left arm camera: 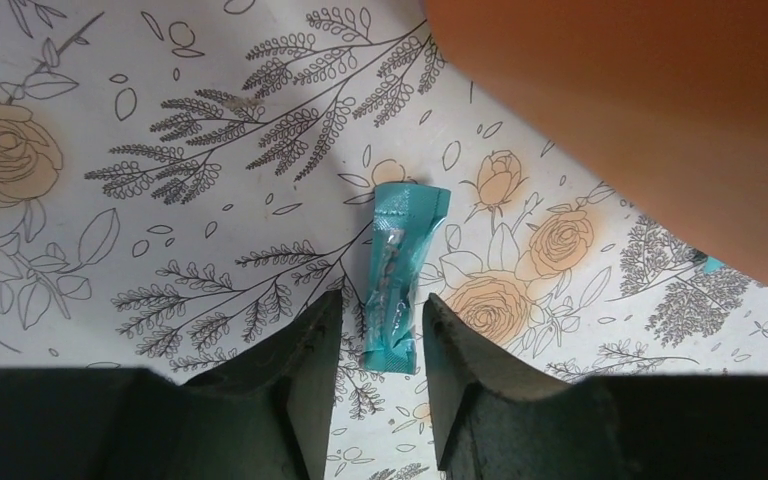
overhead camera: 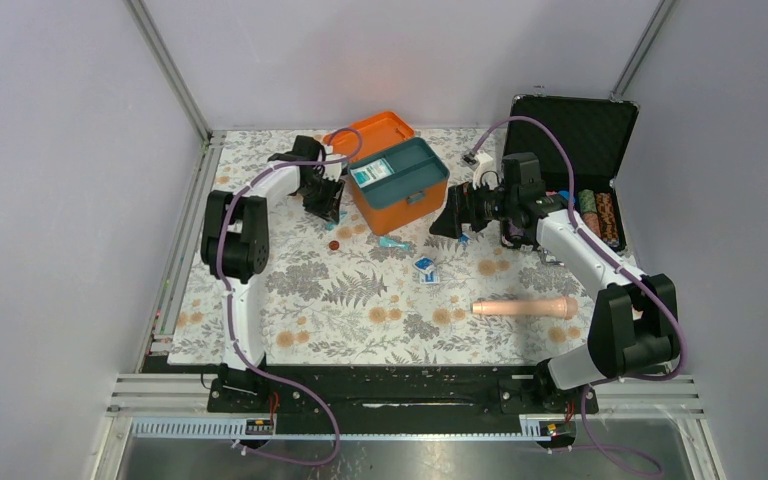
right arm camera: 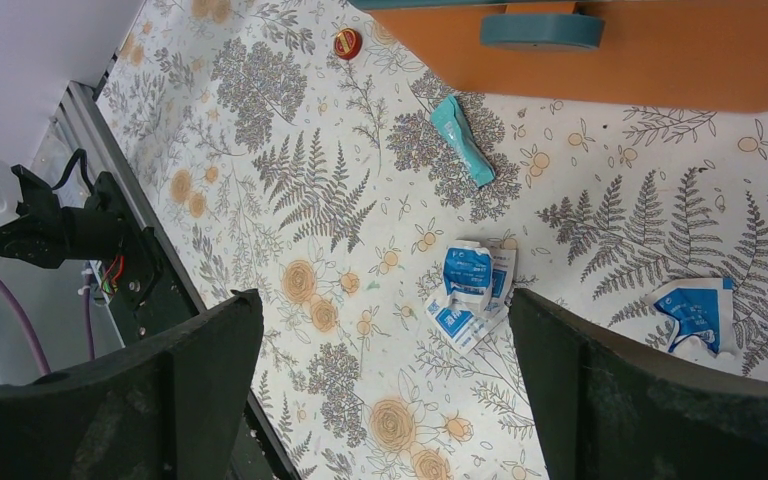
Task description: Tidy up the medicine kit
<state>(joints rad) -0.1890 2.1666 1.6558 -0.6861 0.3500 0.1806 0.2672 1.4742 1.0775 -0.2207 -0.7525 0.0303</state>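
Left gripper (left arm camera: 382, 308), jaws slightly apart astride the teal sachet (left arm camera: 405, 240), may pinch only its slippery end; right gripper (right arm camera: 385, 305) gapes.

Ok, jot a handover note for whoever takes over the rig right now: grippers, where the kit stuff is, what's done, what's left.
Left gripper: open, fingers either side of a teal sachet lying flat on the cloth beside the orange box; not clamped yet.
Right gripper: wide open, empty, above a packet pile.
Done: lid open, one packet in the teal tray.
Loose on the cloth: second sachet near the latch, torn packet, red cap.
Left: probably load the loose items, then shut the lid.
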